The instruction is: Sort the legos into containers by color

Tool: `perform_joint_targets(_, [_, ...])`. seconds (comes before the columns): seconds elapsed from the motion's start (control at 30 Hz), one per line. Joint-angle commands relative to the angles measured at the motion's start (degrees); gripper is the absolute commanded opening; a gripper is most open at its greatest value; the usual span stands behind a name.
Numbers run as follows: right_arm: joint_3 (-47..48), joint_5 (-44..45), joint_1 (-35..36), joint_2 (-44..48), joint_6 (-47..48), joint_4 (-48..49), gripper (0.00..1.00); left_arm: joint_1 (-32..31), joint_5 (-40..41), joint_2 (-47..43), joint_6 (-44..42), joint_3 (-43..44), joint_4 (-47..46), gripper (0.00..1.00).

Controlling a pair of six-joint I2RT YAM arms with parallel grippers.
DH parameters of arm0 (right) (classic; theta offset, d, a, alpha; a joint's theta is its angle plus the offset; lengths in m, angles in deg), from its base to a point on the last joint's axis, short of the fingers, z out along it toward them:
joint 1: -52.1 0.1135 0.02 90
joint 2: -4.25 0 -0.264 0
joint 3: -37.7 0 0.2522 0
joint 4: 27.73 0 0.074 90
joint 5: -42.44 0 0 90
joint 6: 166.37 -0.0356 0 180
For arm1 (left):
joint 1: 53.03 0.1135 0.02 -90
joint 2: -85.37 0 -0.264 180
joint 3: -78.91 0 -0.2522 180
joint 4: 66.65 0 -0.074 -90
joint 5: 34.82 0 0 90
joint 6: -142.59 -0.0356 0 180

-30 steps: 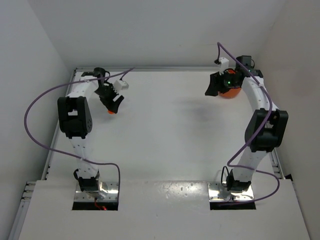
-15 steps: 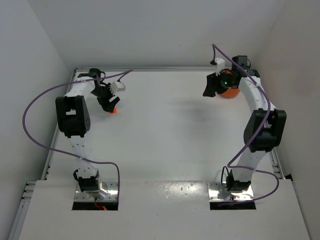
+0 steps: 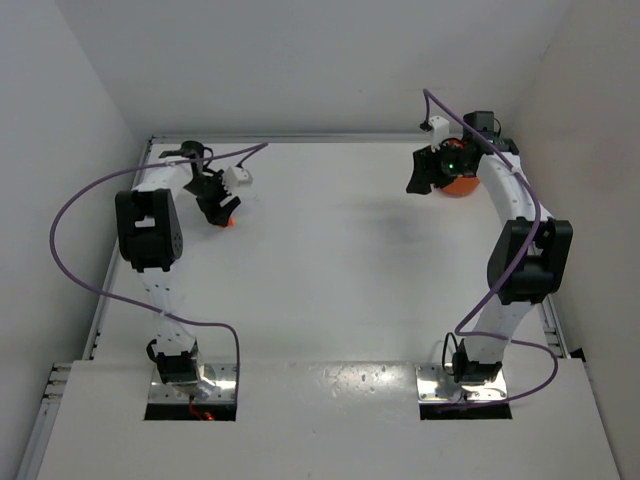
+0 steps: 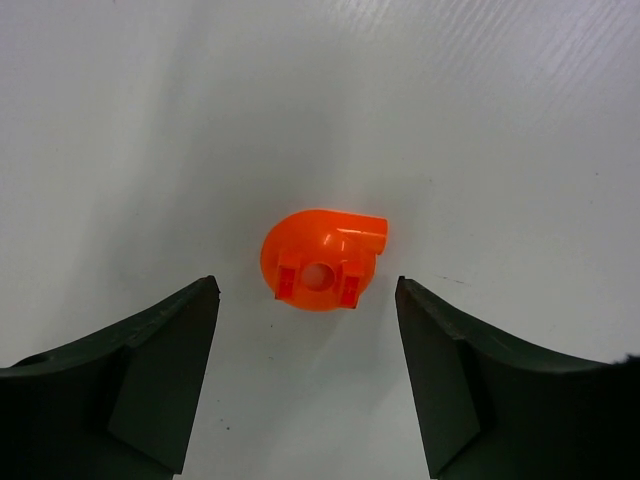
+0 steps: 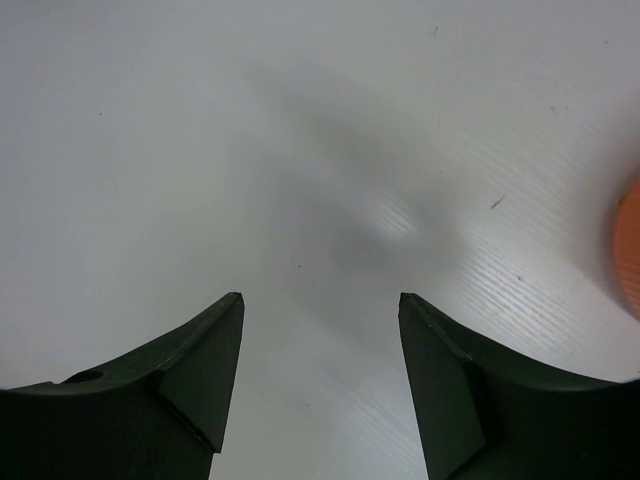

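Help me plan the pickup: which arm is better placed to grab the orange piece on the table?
Left. The left gripper, open, has the orange piece just ahead of its fingers, in line with its gap. The right gripper, also open, has only bare table in its gap, beside the orange bowl.

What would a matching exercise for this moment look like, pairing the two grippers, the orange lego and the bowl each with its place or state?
Things:
1. orange lego
2. left gripper
3. right gripper
4. orange bowl

Places or states:
a. open over bare table
b. at the far right corner of the table
c. lying on the table, in no grip
d. open, with an orange piece just ahead of its fingers

Pairs: 1-c, 2-d, 3-a, 4-b
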Motion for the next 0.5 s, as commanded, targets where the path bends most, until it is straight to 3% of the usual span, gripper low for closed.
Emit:
perform_joint_targets(0.0, [2.0,-0.4,0.5,1.5,1.2,0.5,0.64,0.2,-1.3,0.5,-2.1,-0.3,-0.6,0.77])
perform_joint_targets(0.47, [3.0,0.7,0.5,0.5,1.2,0.5,0.64,-0.4,1.4,0.5,-1.0,-5.3,-6.4,0.74])
